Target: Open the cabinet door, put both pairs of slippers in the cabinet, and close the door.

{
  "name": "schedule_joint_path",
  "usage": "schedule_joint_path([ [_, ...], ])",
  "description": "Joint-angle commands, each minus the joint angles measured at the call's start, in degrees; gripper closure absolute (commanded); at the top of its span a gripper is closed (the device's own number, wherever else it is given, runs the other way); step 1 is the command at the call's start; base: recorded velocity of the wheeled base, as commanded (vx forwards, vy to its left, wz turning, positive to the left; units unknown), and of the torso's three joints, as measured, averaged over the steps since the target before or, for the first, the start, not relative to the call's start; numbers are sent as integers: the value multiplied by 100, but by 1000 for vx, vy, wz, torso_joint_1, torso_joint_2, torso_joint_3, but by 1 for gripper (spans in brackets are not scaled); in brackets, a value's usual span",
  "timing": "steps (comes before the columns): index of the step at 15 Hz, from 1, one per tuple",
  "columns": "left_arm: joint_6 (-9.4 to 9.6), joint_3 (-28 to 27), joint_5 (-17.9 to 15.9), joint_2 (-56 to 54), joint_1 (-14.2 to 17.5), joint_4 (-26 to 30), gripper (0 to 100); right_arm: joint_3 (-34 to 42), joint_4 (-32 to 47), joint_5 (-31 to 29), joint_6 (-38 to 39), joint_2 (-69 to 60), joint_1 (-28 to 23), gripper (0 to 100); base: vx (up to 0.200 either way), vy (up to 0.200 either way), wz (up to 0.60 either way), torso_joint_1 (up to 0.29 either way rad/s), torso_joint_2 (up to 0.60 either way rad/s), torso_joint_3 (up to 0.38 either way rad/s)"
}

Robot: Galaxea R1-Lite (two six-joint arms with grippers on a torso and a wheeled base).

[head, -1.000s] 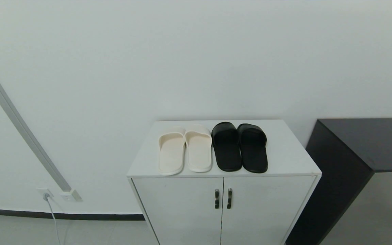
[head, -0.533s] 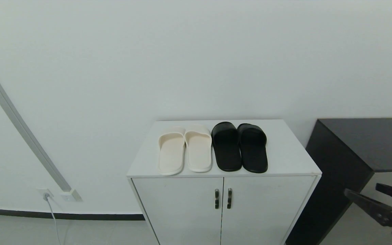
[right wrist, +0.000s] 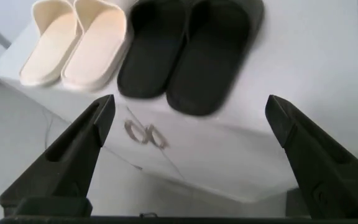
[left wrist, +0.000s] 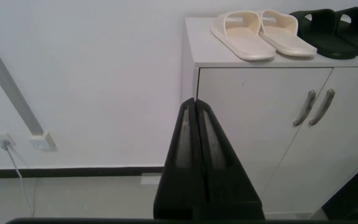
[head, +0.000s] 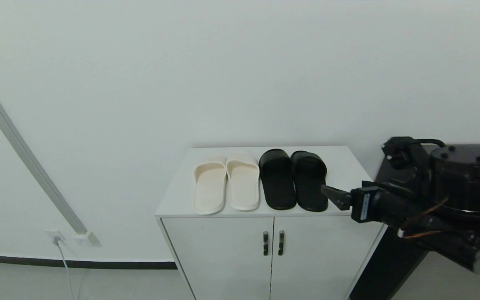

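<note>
A white two-door cabinet [head: 223, 254] stands shut against the wall, its two dark handles [head: 273, 243] side by side at the middle. On its top lie a cream pair of slippers [head: 211, 187] at the left and a black pair of slippers [head: 277, 183] at the right, toes toward the wall. My right gripper [head: 343, 186] hangs open and holds nothing, at the cabinet's front right corner, level with the top. From the right wrist, its gripper [right wrist: 190, 106] frames the black slippers [right wrist: 213, 59] and the handles [right wrist: 145, 134]. My left gripper [left wrist: 196, 104] is shut on nothing, low and left of the cabinet [left wrist: 253, 118].
A dark cabinet [head: 394, 266] stands close on the white one's right side, behind my right arm. A grey conduit [head: 19, 146] runs slantwise down the wall to a socket [head: 54, 238] with a cable, left of the cabinet. Bare floor lies in front.
My right arm has come up from the lower right and swung left to the cabinet's front right corner. The slippers and doors have not moved.
</note>
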Motion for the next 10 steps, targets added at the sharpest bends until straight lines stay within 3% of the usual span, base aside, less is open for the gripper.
schedule_joint_path([
  [1, -4, 7, 4, 0, -1, -1, 100, -877, -14, -370, 25, 1179, 200, 0, 0, 0, 0, 0, 0, 0],
  [6, -13, 7, 4, 0, -1, -1, 100, -2345, -5, -1434, -19, 2532, 349, 0, 0, 0, 0, 0, 0, 0],
  [10, -13, -1, 13, 0, -10, -1, 100, -2942, 3, -1513, -19, 3130, 270, 0, 0, 0, 0, 0, 0, 0],
])
